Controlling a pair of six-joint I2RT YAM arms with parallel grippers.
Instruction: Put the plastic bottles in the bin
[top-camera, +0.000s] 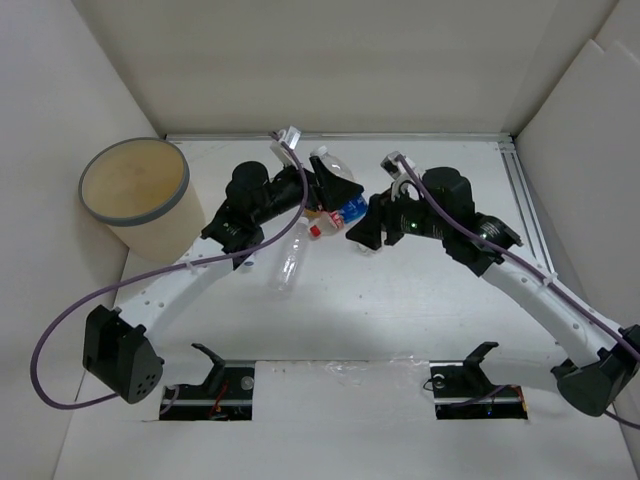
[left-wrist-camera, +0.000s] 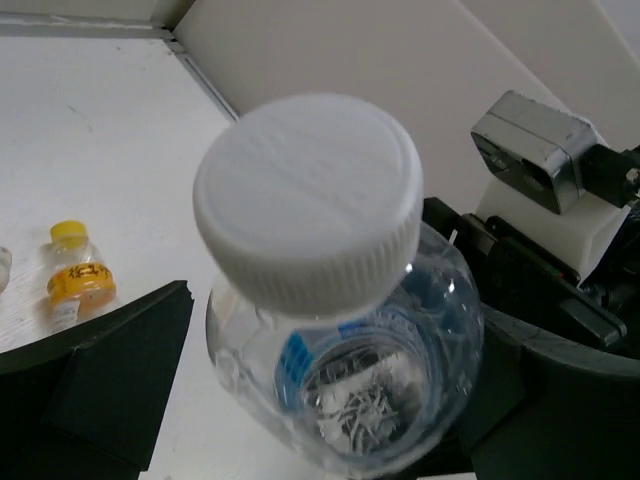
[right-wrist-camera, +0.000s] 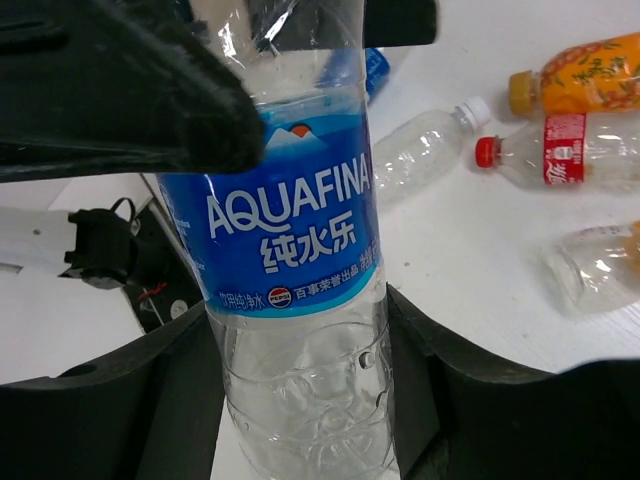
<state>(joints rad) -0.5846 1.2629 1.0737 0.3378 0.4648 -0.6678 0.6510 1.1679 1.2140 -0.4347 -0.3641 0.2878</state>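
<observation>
Right wrist alone shows lettering on the bottle (right-wrist-camera: 290, 230) the right gripper (right-wrist-camera: 300, 325) pinches; left gripper (left-wrist-camera: 325, 340) spread.

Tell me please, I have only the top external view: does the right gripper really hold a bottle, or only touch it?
Observer: It holds it. The right gripper is shut on the clear bottle, just below the blue label that reads AQUAFINA.
Operator: And the other arm, is it closed on the bottle too?
Observer: No. The left gripper is open, jaws wide on either side of the bottle under its white cap.
Operator: What do the arms hide from me?
Observer: An orange bottle lying next to a red-label bottle with a red cap.
</observation>
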